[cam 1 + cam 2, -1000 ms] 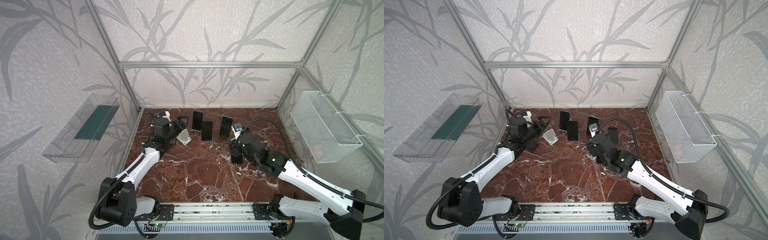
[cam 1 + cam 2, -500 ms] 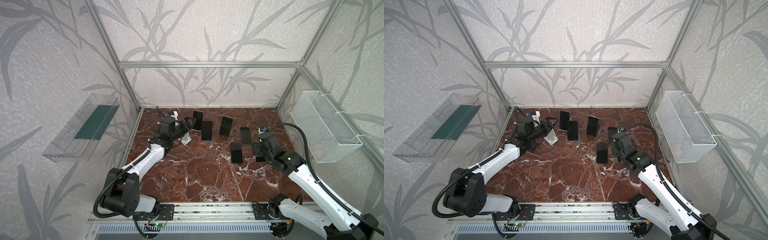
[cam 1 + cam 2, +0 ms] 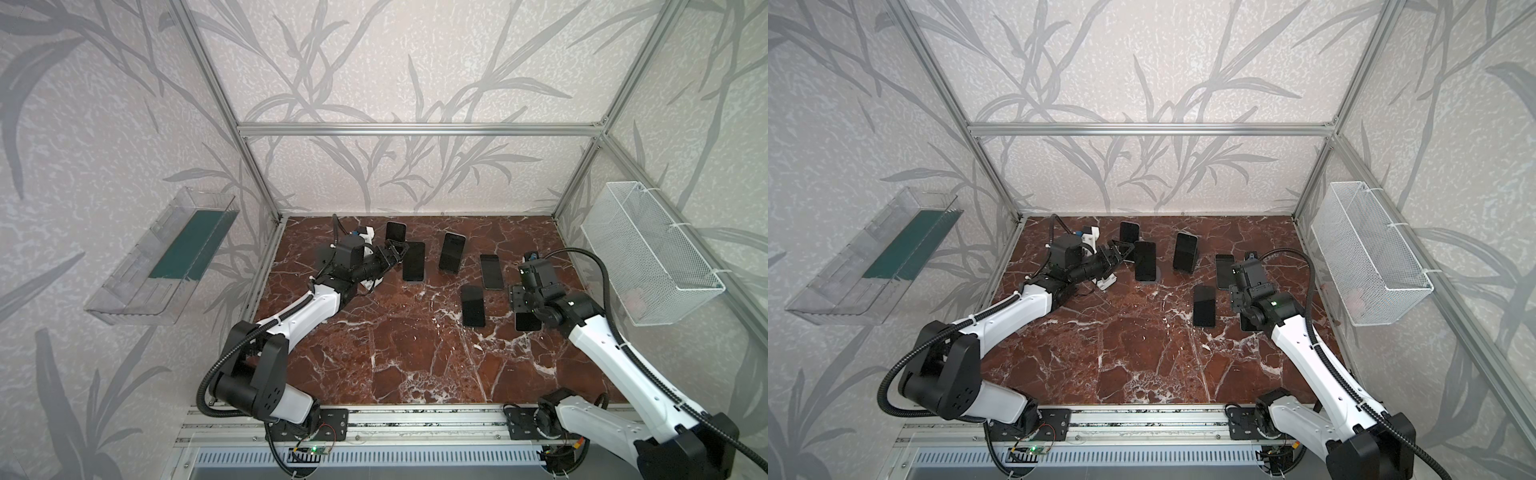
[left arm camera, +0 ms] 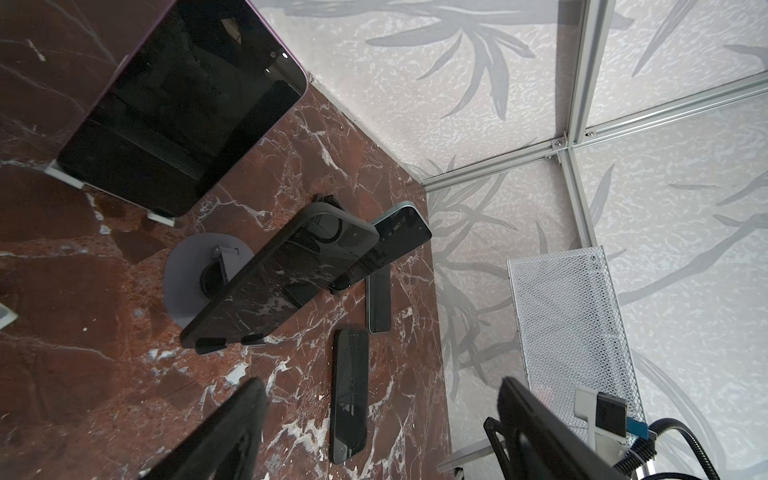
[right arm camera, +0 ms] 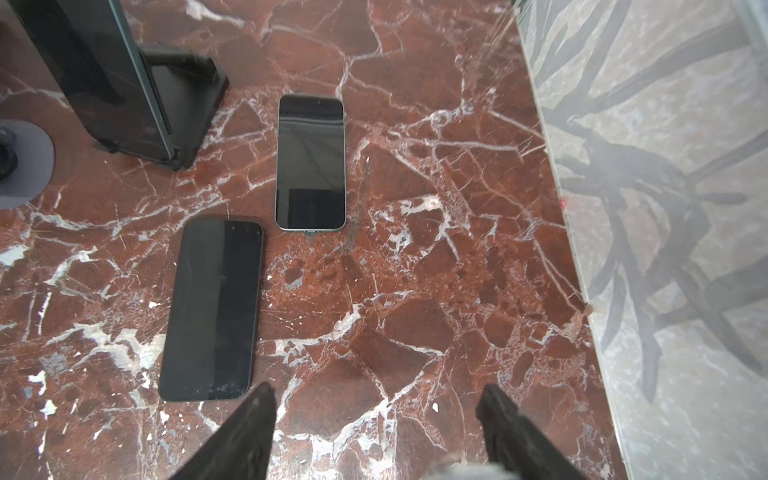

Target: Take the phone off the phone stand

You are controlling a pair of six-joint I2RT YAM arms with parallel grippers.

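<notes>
L gripper [image 3: 396, 253] fwd; basket [image 3: 648, 249]: pinkish obj [image 3: 632, 297]

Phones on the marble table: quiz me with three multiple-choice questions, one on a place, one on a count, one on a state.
1. Where does the white wire mesh basket hang? A) right side wall B) left side wall C) back wall
2. How many dark-screened phones are propped up, not lying flat? A) one B) three C) six
3. On the right gripper, the black fingers are: A) closed on a phone B) apart, nothing between C) closed on a stand
Answers: A, it hangs at the right in both top views; B, one each on a white stand, a round grey-based stand and a black stand; A, a phone shows below the gripper in both top views.
</notes>
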